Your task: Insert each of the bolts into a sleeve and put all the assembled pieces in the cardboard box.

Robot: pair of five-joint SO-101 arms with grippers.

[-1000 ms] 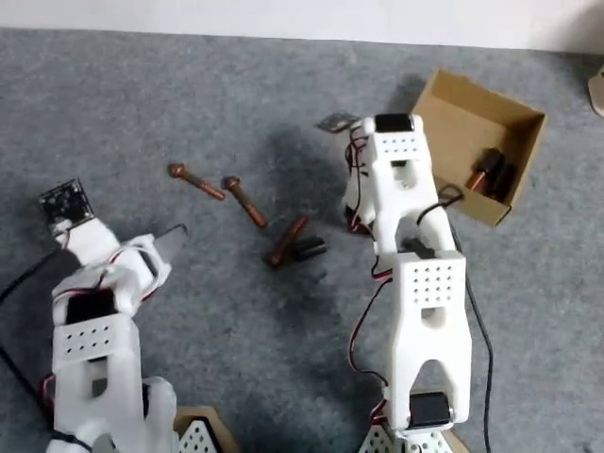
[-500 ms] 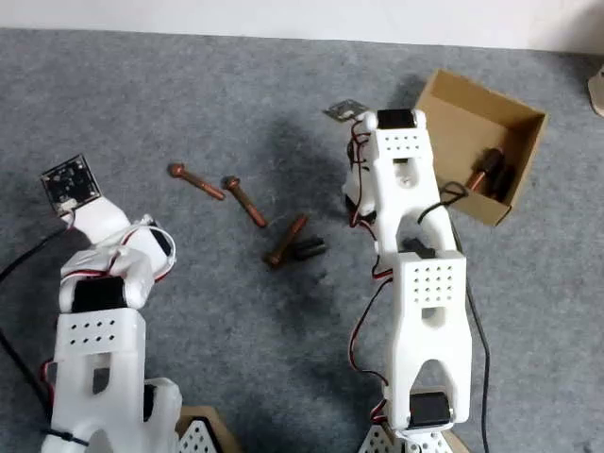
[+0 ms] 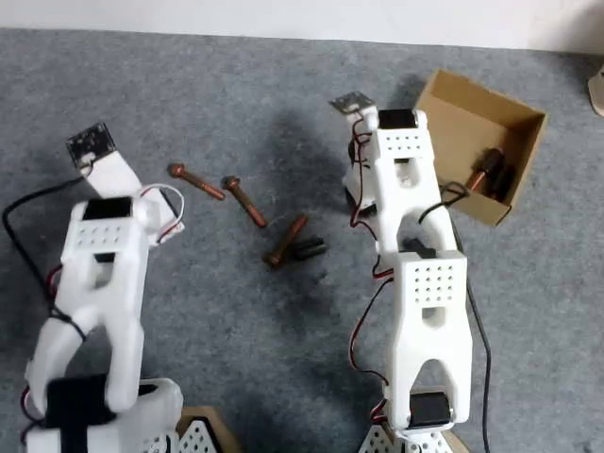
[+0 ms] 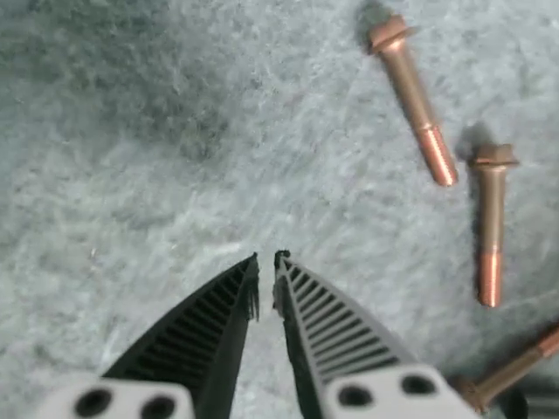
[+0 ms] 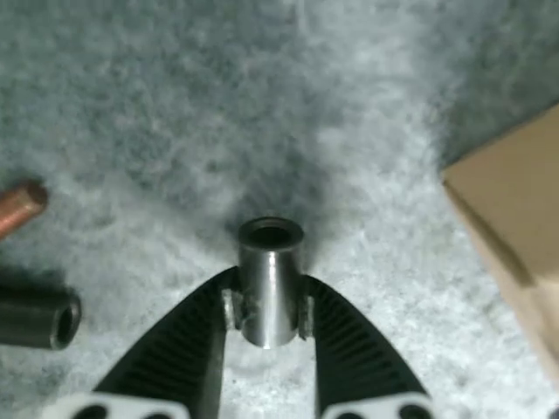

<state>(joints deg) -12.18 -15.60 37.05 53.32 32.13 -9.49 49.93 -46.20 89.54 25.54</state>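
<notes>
Two copper bolts (image 3: 196, 182) (image 3: 245, 202) lie apart on the grey carpet, and a third bolt (image 3: 286, 240) lies beside a black sleeve (image 3: 309, 249). In the left wrist view my left gripper (image 4: 266, 260) hovers shut and empty over carpet, with the nearest bolt (image 4: 412, 96) off to one side. My right gripper (image 5: 266, 301) is shut on an upright silver-grey sleeve (image 5: 271, 262), close to the cardboard box (image 5: 511, 236). The lying sleeve (image 5: 35, 319) and a bolt tip (image 5: 17, 208) are beside it. The cardboard box (image 3: 467, 127) holds assembled pieces (image 3: 491, 172).
The right arm (image 3: 401, 189) stands between the loose parts and the box and hides its own gripper from above. The left arm (image 3: 99, 255) rises along the left side. A pale object (image 3: 596, 90) sits at the right edge. Open carpet lies in front of the bolts.
The left arm has swung away from its base and stretched toward the bolts, its wrist turning. The right arm has barely shifted and keeps hold of the sleeve.
</notes>
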